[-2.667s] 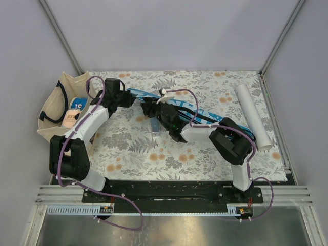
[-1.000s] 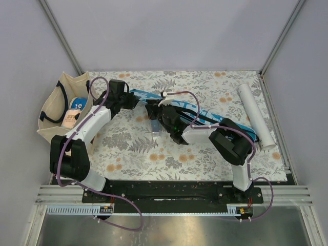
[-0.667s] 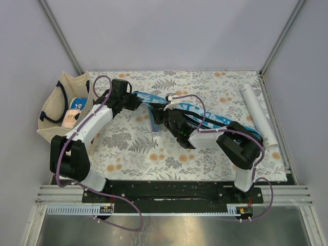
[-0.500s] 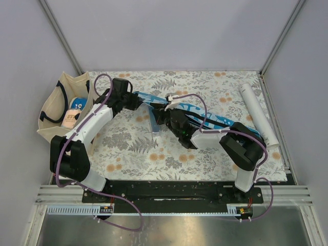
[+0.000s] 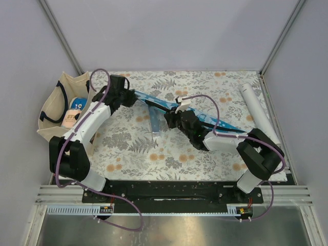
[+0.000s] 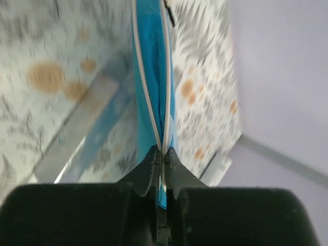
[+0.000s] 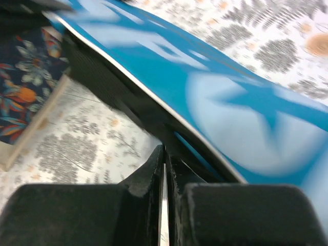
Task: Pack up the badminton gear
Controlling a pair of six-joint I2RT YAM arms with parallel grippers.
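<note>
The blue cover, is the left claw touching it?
Touching. In the left wrist view, the left gripper is pinched shut on the blue cover, right on its white-piped edge, with no gap showing.

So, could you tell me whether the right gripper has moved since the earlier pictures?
Yes: the right gripper has shifted rightward along the blue cover, away from the tote bag.

Beige tote bag (image 5: 47,128) with black handles (image 5: 61,92) slumped open at the left edge of a leaf-and-flower patterned cloth (image 5: 133,148), holding a blue-and-white item (image 5: 78,102) beside an orange-pink packet (image 5: 72,118).
</note>
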